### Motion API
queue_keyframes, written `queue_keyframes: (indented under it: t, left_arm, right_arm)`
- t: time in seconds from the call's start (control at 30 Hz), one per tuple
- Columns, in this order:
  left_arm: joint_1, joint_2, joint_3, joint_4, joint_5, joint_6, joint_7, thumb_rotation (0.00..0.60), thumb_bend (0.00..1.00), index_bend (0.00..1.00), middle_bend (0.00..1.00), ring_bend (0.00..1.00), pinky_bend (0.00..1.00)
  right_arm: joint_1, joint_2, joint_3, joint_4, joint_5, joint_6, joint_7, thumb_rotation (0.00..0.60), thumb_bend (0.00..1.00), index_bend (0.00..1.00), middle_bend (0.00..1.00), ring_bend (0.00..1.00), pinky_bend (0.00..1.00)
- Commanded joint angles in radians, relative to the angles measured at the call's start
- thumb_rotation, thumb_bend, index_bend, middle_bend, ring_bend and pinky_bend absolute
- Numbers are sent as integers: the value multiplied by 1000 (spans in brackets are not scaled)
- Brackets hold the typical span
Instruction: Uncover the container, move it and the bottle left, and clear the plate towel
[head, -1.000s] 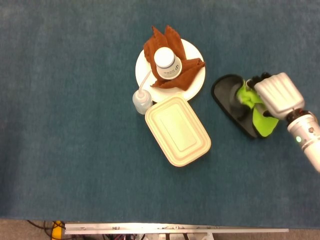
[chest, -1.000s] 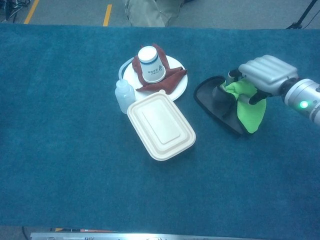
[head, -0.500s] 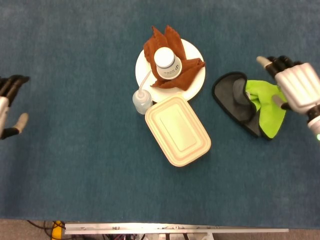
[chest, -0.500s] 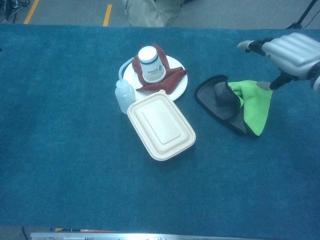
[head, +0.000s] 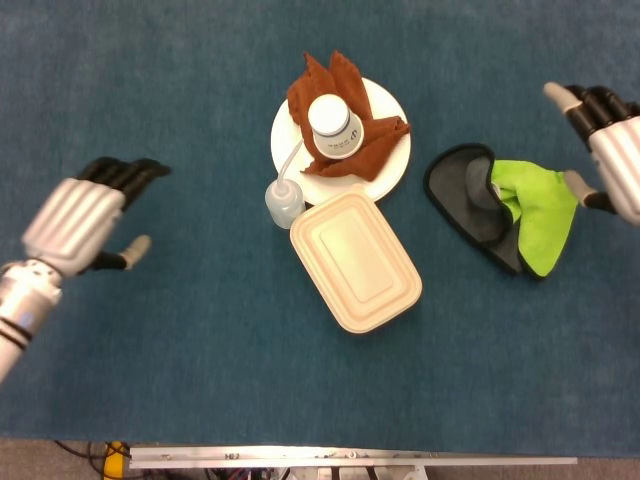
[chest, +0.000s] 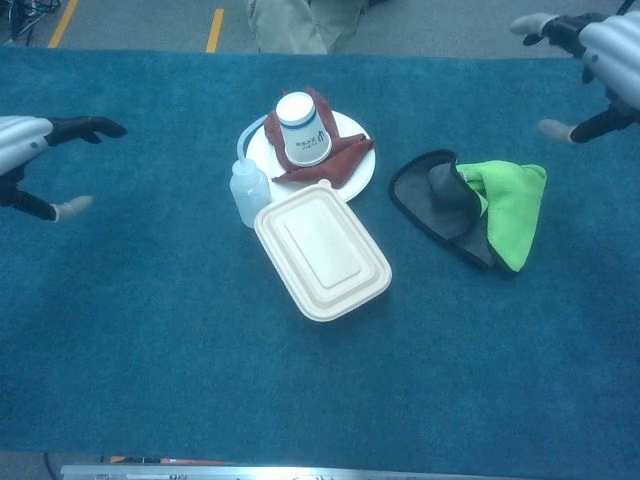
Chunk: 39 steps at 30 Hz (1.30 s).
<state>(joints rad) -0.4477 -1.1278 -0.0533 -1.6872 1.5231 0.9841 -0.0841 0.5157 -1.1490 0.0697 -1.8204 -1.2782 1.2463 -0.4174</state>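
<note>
Head view: left hand (head: 85, 213) wide, empty, approaching bottle (head: 283, 201); right hand (head: 610, 150) wide, empty, clear of cloth (head: 505, 207).

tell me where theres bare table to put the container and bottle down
Bare cloth lies left of the bottle and container, up to the open left hand, and along the near edge. The middle is crowded: bottle, container and plate touch or nearly touch. The green and black cloth covers part of the right.
</note>
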Motion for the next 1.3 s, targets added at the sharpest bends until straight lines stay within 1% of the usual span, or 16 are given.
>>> queue_keyframes:
  t: [0.03, 0.13, 0.23, 0.3, 0.37, 0.43, 0.57, 0.67, 0.9, 0.97, 1.03, 1.07, 1.1, 1.17, 1.3]
  left_arm:
    - [-35, -37, -5, 17, -22, -42, -36, 600, 368, 97, 128, 155, 126]
    - [-61, -74, -12, 43, -45, -74, -66, 600, 367, 85, 123, 152, 126]
    - [-86, -105, -17, 69, -65, -104, -71, 598, 342, 60, 108, 145, 126]
    - [-102, -127, -21, 83, -80, -123, -73, 570, 330, 46, 100, 138, 126]
    - [-120, -149, -27, 98, -101, -146, -78, 525, 323, 38, 94, 132, 126]
    - [-134, -166, -34, 110, -120, -165, -84, 499, 323, 30, 88, 124, 126]
    - [-161, -195, -45, 115, -161, -205, -109, 387, 322, 8, 73, 110, 126]
    - [-182, -219, -51, 123, -189, -238, -127, 375, 322, 6, 72, 109, 126]
    - [-216, -294, -64, 169, -229, -260, -129, 376, 322, 6, 73, 109, 126]
    - [-225, -316, -67, 186, -240, -263, -124, 397, 322, 7, 73, 109, 126]
    - [-232, -333, -71, 199, -250, -264, -118, 445, 322, 9, 73, 110, 126]
    - [-235, -341, -72, 205, -255, -264, -116, 480, 322, 14, 73, 111, 126]
    - [-238, -350, -74, 212, -262, -263, -114, 495, 322, 18, 75, 112, 126]
    - [-241, -363, -76, 218, -271, -265, -114, 509, 322, 31, 83, 117, 126]
    - [-250, -385, -78, 227, -288, -267, -109, 516, 322, 45, 97, 120, 126]
  right_arm:
    - [-20, 22, 0, -17, -30, 22, 12, 600, 236, 54, 202, 186, 425]
    - [-40, 40, -10, -34, -54, 35, 27, 600, 222, 54, 204, 186, 425]
    - [-58, 55, -19, -42, -75, 45, 39, 600, 221, 54, 205, 186, 425]
    - [-70, 64, -22, -44, -85, 52, 50, 600, 220, 54, 205, 186, 425]
    - [-80, 71, -22, -44, -92, 57, 59, 600, 220, 54, 206, 186, 425]
    - [-87, 75, -22, -43, -94, 57, 68, 600, 220, 54, 207, 186, 425]
    - [-100, 83, -22, -39, -99, 59, 83, 600, 220, 54, 207, 186, 425]
    - [-109, 88, -20, -37, -100, 58, 96, 600, 220, 54, 208, 186, 425]
    - [-127, 97, -19, -29, -104, 50, 119, 600, 220, 54, 209, 186, 425]
    - [-131, 100, -18, -26, -102, 47, 125, 600, 220, 54, 209, 186, 425]
    - [-135, 102, -16, -23, -102, 46, 131, 600, 220, 54, 209, 186, 425]
    - [-137, 103, -16, -22, -103, 46, 134, 600, 220, 54, 210, 186, 425]
    - [-140, 105, -15, -20, -103, 45, 138, 600, 220, 54, 210, 186, 425]
    - [-144, 107, -14, -16, -102, 45, 145, 600, 220, 54, 210, 186, 425]
    - [-154, 111, -11, -9, -99, 44, 159, 600, 220, 54, 211, 186, 425]
